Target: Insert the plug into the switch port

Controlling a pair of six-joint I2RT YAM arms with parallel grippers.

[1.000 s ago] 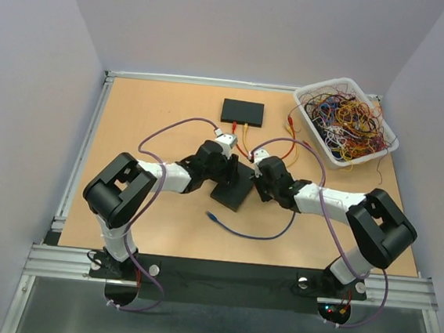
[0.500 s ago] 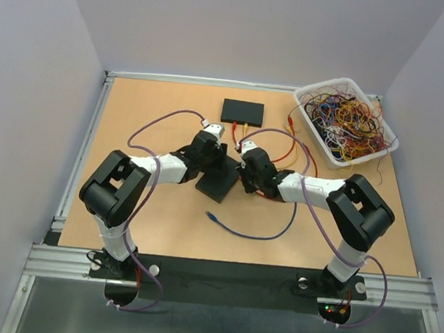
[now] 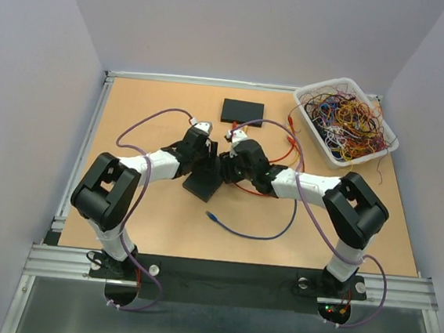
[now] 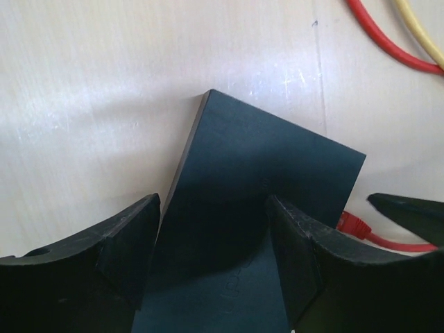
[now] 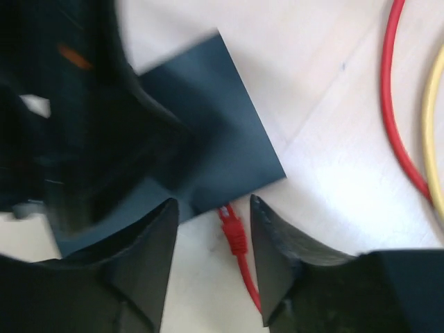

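Straddling the flat black rectangular switch box (image 4: 270, 173) on the tan bench (image 3: 149, 104), the left jaws clamp its two sides. The right jaws gape, holding nothing, either side of the red cable plug (image 5: 234, 232), whose tip sits just beside the box's edge.

The tan wooden table (image 3: 149, 104) carries a flat black switch (image 3: 203, 183) lying askew near its middle. Just beside the switch's right edge lies a red plug (image 5: 234, 234); a red cable (image 5: 386, 104) and a yellow cable (image 5: 428, 132) run a little farther right. Beyond the switch sits a second black box (image 3: 242, 111) — and beyond and well to the switch's right, a white bin (image 3: 364, 156) of tangled wires. Nearer than the switch, a blue cable (image 3: 254, 238) curls on the wood.
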